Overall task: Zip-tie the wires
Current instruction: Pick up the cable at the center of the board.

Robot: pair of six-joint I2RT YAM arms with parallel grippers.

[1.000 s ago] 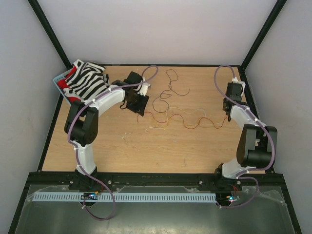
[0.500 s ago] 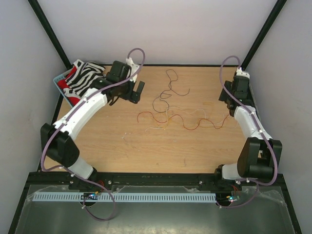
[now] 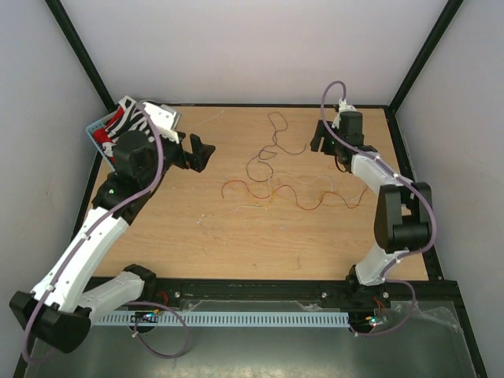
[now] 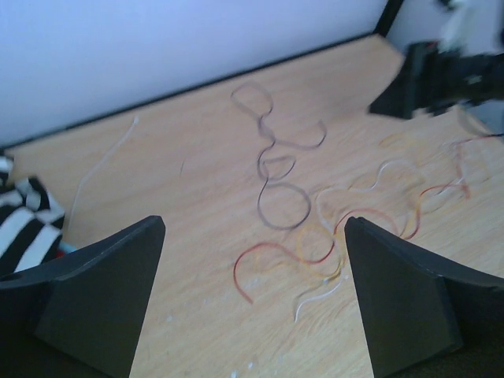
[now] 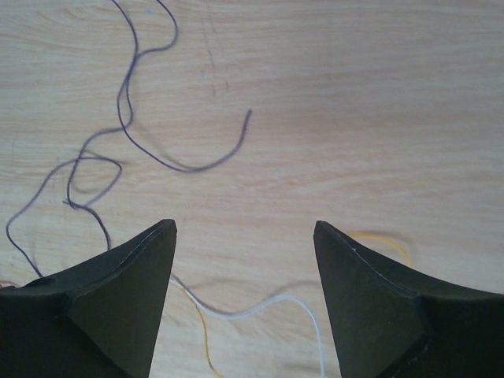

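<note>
The wires (image 3: 272, 185) lie loose and tangled on the wooden table: red, orange, whitish and dark curly strands. In the left wrist view they (image 4: 287, 209) spread ahead of my left gripper (image 4: 253, 224), which is open, empty and above the table. A thin whitish strip, the zip tie (image 4: 104, 164), lies near the back wall at that view's left. My left gripper (image 3: 194, 151) hovers left of the wires. My right gripper (image 3: 326, 145) hangs open and empty at their back right. Below the right gripper (image 5: 244, 224) run a dark strand (image 5: 126, 102) and a whitish strand (image 5: 260, 305).
A blue basket (image 3: 94, 128) holding a black-and-white striped cloth (image 3: 135, 118) sits in the back left corner, beside my left arm. The cloth (image 4: 24, 228) also shows at the left wrist view's left edge. Black frame posts and white walls enclose the table.
Both grippers have opened. The left arm rose and its gripper drew back left, away from the wires. The right gripper swung left along the back edge toward the wires.
</note>
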